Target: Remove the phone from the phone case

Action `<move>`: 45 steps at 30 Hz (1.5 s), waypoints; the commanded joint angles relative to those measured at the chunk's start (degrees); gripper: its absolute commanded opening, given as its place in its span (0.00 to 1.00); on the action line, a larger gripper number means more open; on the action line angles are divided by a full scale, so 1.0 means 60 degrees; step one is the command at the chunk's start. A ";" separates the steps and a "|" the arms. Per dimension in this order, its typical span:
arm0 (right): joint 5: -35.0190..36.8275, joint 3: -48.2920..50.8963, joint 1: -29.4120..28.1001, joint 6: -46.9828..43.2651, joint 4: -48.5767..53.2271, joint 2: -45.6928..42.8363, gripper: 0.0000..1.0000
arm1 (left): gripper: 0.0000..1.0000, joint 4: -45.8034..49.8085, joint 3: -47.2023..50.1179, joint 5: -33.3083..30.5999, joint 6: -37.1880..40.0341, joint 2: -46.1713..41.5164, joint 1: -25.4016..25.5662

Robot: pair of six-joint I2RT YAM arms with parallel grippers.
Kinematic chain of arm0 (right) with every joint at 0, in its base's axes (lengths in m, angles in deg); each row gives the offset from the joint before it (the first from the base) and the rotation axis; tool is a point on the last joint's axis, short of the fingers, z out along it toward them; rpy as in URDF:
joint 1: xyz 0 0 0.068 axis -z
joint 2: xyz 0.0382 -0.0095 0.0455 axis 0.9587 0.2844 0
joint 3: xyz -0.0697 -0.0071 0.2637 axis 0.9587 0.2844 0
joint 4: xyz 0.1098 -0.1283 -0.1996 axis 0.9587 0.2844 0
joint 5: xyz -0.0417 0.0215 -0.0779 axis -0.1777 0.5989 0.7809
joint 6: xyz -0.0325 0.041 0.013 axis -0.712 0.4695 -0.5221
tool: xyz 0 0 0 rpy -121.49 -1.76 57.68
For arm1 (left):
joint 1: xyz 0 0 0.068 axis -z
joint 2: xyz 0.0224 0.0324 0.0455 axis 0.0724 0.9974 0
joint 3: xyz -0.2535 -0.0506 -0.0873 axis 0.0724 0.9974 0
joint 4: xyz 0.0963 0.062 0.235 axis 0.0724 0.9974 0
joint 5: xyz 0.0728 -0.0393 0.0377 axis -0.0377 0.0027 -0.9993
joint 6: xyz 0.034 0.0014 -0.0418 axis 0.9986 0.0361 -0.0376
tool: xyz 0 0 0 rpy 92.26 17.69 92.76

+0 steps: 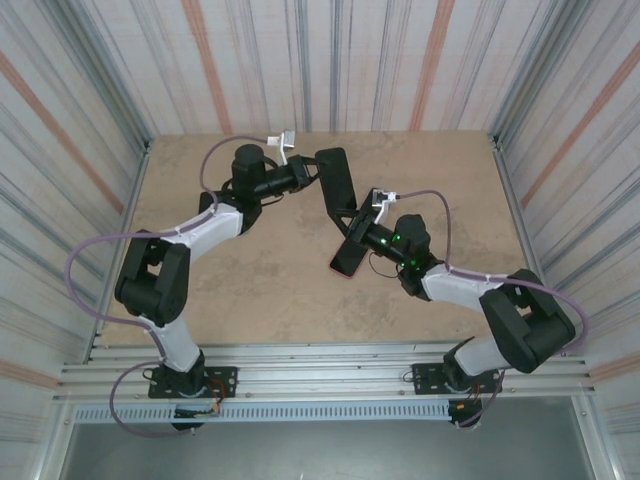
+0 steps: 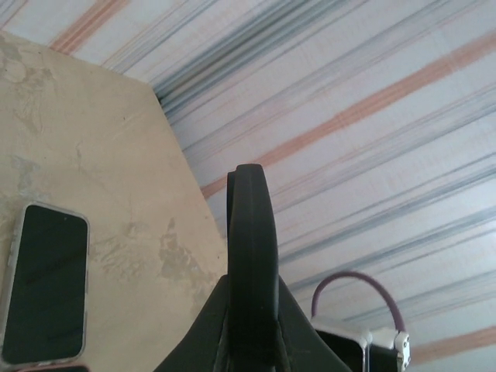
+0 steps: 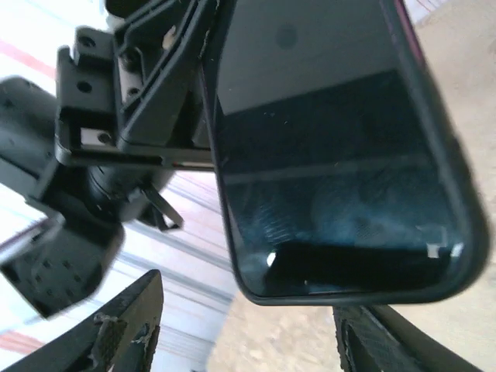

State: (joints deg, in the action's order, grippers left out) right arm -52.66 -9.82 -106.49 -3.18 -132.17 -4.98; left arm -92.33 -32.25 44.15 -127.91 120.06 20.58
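Over tabletop (image 1: 250, 290) | left hand (image 1: 312, 172) clenching case (image 1: 335, 185), bracing it | right hand (image 3: 246, 306) hanging released | phone (image 1: 350, 255) still in case

Phone (image 2: 43, 283) lower end in frame

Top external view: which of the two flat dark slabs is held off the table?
The all-black slab, clamped in the left gripper; the pale-rimmed slab lies flat on the table.
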 commanded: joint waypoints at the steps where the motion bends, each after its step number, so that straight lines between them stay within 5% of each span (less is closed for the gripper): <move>1: 0.0931 0.0164 -0.0173 0.1552 -0.2008 0.0429 0.52 | 0.00 -0.1805 0.0191 -0.0956 -0.1349 -0.0575 0.0103; 10: 0.1296 0.0145 -0.0331 0.2269 -0.3577 0.1267 0.34 | 0.00 -0.2406 0.0665 -0.1571 -0.2488 -0.0768 0.0287; 28: 0.0871 -0.0061 -0.0124 0.1671 -0.3807 0.1416 0.11 | 0.00 -0.2937 0.0832 -0.1570 -0.4081 -0.0838 0.0287; 45: 0.0181 -0.0683 0.0491 -0.2381 0.1570 -0.0604 0.08 | 0.00 -0.2949 0.0623 -0.0994 -0.5498 -0.1258 0.0462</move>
State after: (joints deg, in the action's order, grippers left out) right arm -53.36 -13.01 -105.60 -7.49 -135.41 -8.19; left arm -106.71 -27.16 35.49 -157.88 117.44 22.39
